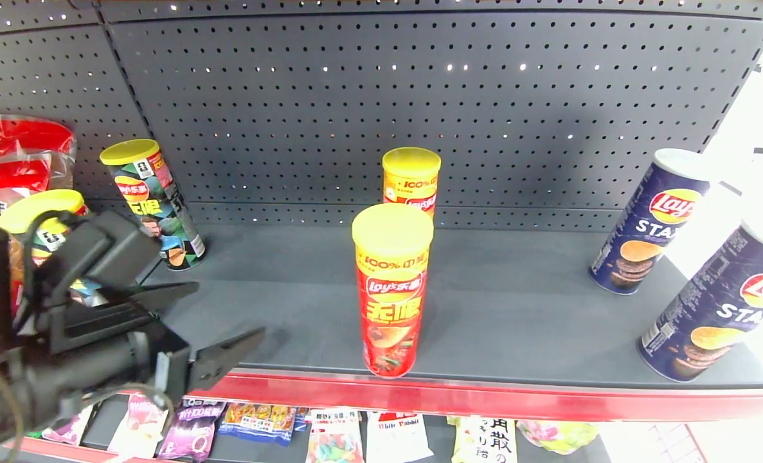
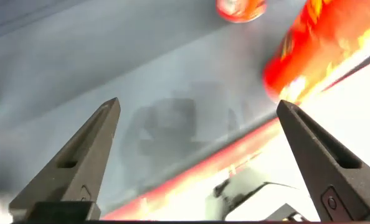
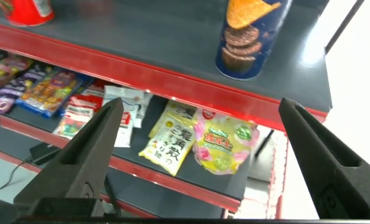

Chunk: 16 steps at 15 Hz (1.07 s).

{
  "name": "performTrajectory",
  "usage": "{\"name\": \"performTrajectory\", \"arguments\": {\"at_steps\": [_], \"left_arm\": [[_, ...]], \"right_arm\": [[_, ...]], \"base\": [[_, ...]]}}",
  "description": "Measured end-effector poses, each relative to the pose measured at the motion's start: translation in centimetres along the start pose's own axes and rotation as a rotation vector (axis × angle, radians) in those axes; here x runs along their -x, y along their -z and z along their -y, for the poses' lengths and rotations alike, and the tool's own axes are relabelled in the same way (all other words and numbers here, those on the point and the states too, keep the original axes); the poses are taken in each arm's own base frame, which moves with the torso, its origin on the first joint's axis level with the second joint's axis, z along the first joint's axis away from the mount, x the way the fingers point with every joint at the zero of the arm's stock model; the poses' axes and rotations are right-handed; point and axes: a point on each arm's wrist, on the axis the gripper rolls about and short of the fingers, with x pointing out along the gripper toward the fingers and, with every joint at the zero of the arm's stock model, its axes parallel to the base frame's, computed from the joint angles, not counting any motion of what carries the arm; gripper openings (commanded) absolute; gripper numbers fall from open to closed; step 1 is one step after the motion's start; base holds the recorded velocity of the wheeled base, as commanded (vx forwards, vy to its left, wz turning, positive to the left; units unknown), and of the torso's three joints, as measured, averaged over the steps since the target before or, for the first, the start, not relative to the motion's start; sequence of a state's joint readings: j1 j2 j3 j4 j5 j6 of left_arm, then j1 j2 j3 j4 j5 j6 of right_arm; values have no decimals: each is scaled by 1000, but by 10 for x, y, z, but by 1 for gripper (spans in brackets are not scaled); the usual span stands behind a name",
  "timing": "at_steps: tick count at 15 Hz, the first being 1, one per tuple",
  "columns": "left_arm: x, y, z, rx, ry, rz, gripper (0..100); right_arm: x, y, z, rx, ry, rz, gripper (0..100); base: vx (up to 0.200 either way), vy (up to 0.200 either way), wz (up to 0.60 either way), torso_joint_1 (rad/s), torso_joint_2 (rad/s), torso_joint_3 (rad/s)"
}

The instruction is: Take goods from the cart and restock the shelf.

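A red chip can with a yellow lid (image 1: 392,289) stands at the front edge of the grey shelf (image 1: 516,308), with a second one (image 1: 411,180) behind it. My left gripper (image 1: 230,308) is open and holds nothing, left of the front red can, over the shelf's red front lip (image 1: 484,395). In the left wrist view the gripper (image 2: 197,115) has the red can (image 2: 316,50) beyond its fingers. My right gripper (image 3: 202,107) is open and holds nothing, in front of the shelf and below a dark blue chip can (image 3: 247,34).
Two dark blue cans (image 1: 651,222) (image 1: 722,302) stand at the shelf's right end. Green-patterned cans (image 1: 153,202) and red bags (image 1: 18,148) are at the left. Snack packets (image 1: 394,437) (image 3: 191,137) lie on the lower shelf. A perforated back panel (image 1: 381,109) closes the rear.
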State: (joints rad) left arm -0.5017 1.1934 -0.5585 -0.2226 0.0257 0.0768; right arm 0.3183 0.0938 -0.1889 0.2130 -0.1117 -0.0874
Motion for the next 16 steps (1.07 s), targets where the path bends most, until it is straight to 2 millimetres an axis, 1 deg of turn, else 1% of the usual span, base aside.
{"name": "performTrajectory", "arguments": {"at_steps": [2, 4, 5, 7, 8, 10, 12, 13, 14, 16], "left_arm": [[45, 16, -4, 22, -76, -7, 100], [89, 41, -7, 48, -166, -6, 100], [106, 55, -7, 64, -223, 5, 100], [132, 86, -3, 106, -362, 36, 100], [140, 101, 0, 131, -438, 37, 100], [150, 128, 10, 175, -554, 32, 100], [152, 151, 18, 195, -608, 62, 100], [149, 158, 20, 213, -610, 112, 100], [146, 161, 20, 216, -585, 186, 100], [139, 164, 21, 186, -498, 341, 100]], "right_arm": [[0, -5, -3, -12, 110, -31, 100], [-1, -8, -5, -25, 213, -58, 100], [-1, -7, -7, -30, 253, -67, 100], [-1, 2, -9, -35, 302, -73, 100], [-1, 8, -10, -35, 311, -69, 100], [1, 14, -12, -39, 278, -35, 100], [0, 16, -14, -47, 233, 15, 100], [-2, 16, -14, -43, 188, 56, 100], [-4, 15, -15, -31, 131, 118, 100], [-8, 19, -16, -24, 106, 154, 100]], "base": [[0, 0, 0, 0, 0, 0], [0, 0, 0, 0, 0, 0], [0, 0, 0, 0, 0, 0], [0, 0, 0, 0, 0, 0], [0, 0, 0, 0, 0, 0], [0, 0, 0, 0, 0, 0], [0, 0, 0, 0, 0, 0], [0, 0, 0, 0, 0, 0], [0, 0, 0, 0, 0, 0], [0, 0, 0, 0, 0, 0]]}}
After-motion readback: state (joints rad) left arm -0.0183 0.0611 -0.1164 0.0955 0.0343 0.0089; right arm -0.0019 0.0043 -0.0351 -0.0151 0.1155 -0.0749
